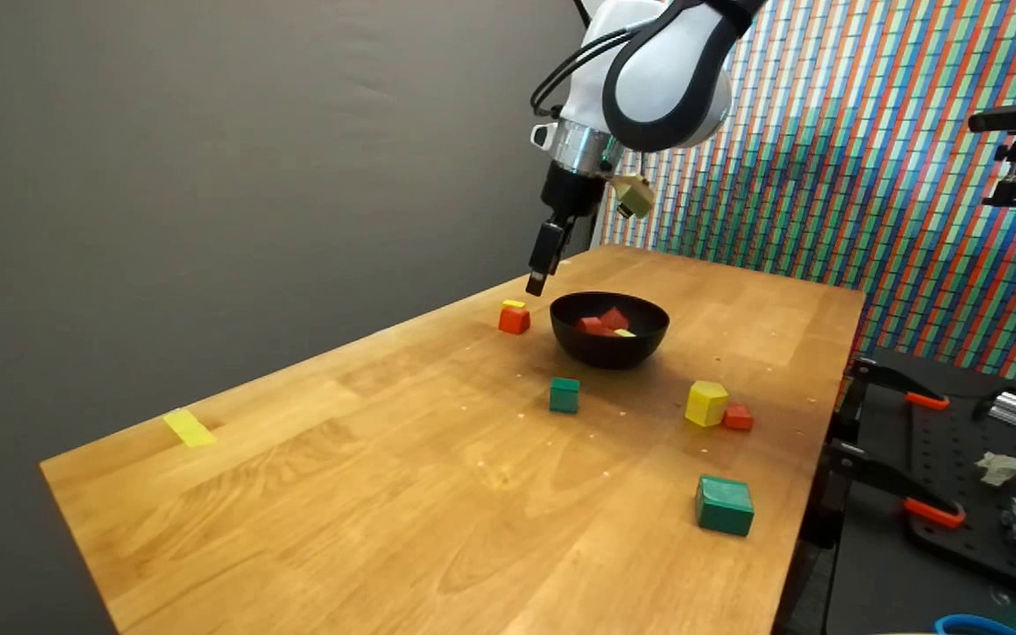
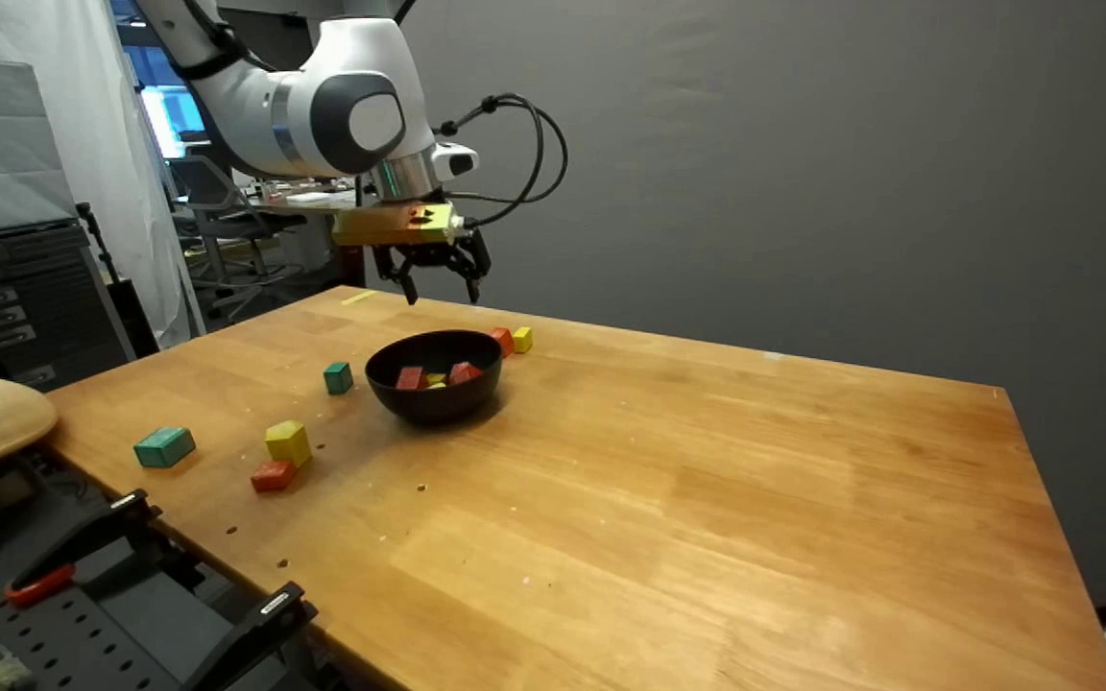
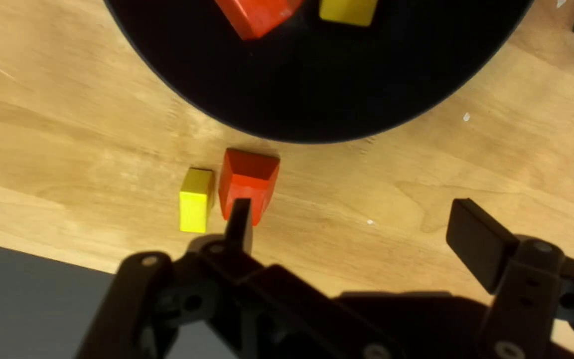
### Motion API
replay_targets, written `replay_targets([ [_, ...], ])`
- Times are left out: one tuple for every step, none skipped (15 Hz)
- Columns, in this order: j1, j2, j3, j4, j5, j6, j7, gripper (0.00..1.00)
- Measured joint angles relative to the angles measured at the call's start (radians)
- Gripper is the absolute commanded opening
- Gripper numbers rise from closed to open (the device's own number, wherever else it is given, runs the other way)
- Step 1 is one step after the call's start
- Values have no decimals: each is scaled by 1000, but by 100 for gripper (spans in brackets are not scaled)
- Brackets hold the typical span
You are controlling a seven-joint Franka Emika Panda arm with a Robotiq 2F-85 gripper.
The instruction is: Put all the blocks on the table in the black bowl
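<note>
My gripper point(image 2: 443, 299) hangs open above the table point(image 1: 384, 511), beyond the black bowl point(image 1: 603, 351), holding nothing. In the wrist view, one finger point(image 3: 239, 219) overlaps the near end of a red-orange block point(image 3: 252, 167). A small yellow block point(image 3: 194, 199) lies right beside that one, both close to the bowl's rim. Red blocks point(image 2: 410, 377) and yellow ones rest inside the bowl. A green cube point(image 1: 564, 397) sits on the table near it. Farther off, a yellow block point(image 1: 705, 404) and a red block point(image 1: 738, 416) are side by side, with a larger green block point(image 1: 725, 505) past them.
A grey wall point(image 1: 208, 176) runs along the table edge close to the red-orange block. Yellow tape point(image 1: 189, 428) marks the tabletop near a corner. Black clamps point(image 2: 255, 638) with a perforated plate stand off the opposite edge.
</note>
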Motion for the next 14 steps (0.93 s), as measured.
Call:
replay_targets([
  [-10, 40, 16, 38, 0, -1, -19, 100],
  [-14, 75, 20, 74, 0, -7, -25, 100],
  [-14, 107, 17, 109, -1, -20, -25, 100],
  [-13, 135, 8, 142, -3, -38, -20, 100],
  [-6, 158, -8, 171, -8, -59, -8, 100],
  [4, 177, -29, 197, -14, -80, 12, 100],
  [14, 194, -47, 220, -15, -102, 33, 100],
  [19, 208, -53, 242, -15, -122, 48, 100],
  [22, 222, -54, 262, -15, -141, 63, 100],
  [25, 235, -54, 282, -15, -159, 77, 100],
  [28, 248, -51, 303, -13, -177, 91, 100],
  [32, 262, -49, 326, -10, -196, 107, 100],
  [38, 275, -48, 350, -10, -217, 124, 100],
  [46, 289, -52, 374, -10, -237, 146, 100],
])
